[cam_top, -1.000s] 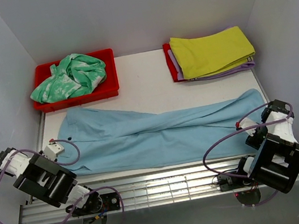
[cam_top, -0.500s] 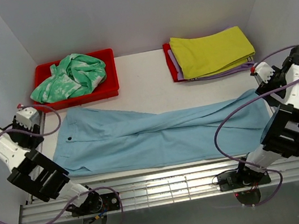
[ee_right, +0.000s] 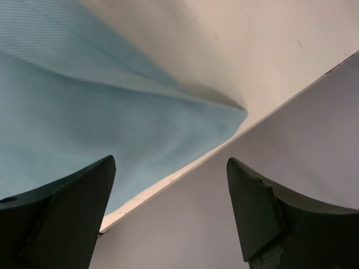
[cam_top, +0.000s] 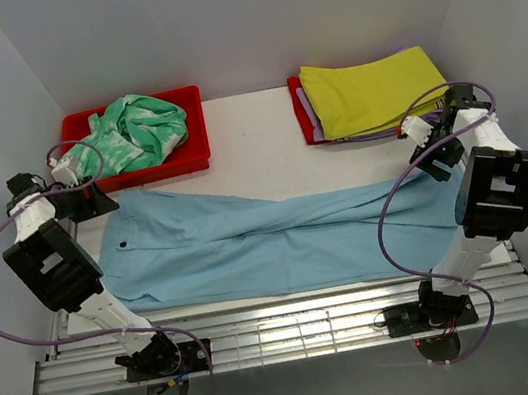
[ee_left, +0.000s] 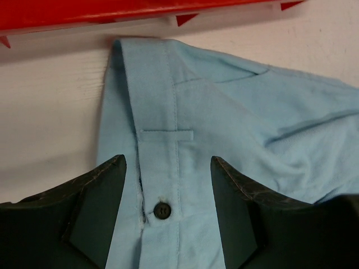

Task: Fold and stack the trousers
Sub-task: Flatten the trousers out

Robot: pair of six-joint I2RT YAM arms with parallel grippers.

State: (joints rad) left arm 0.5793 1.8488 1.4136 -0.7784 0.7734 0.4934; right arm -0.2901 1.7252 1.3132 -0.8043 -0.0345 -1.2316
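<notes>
The light sky-blue trousers (cam_top: 271, 237) lie flat across the table, waistband at the left and leg ends at the right. My left gripper (cam_top: 100, 200) is at the waistband's far corner. In the left wrist view it (ee_left: 168, 159) stands open over the waistband (ee_left: 162, 134), its fingers either side of the dark button (ee_left: 162, 210). My right gripper (cam_top: 437, 160) is at the far right leg end. In the right wrist view it (ee_right: 171, 161) is open with nothing between the fingers, and the trouser hem (ee_right: 84, 112) lies just ahead by the table's edge.
A red bin (cam_top: 192, 159) at the back left holds a mint-green-and-white garment (cam_top: 126, 131); its rim (ee_left: 140, 11) lies just beyond the waistband. A red tray at the back right carries a folded yellow-green cloth (cam_top: 373, 90). The side wall (ee_right: 280, 117) stands close by the right gripper.
Both arms swung from the table's near edge out to the trousers' far corners. The left gripper opened from nearly shut, and the right opened wider.
</notes>
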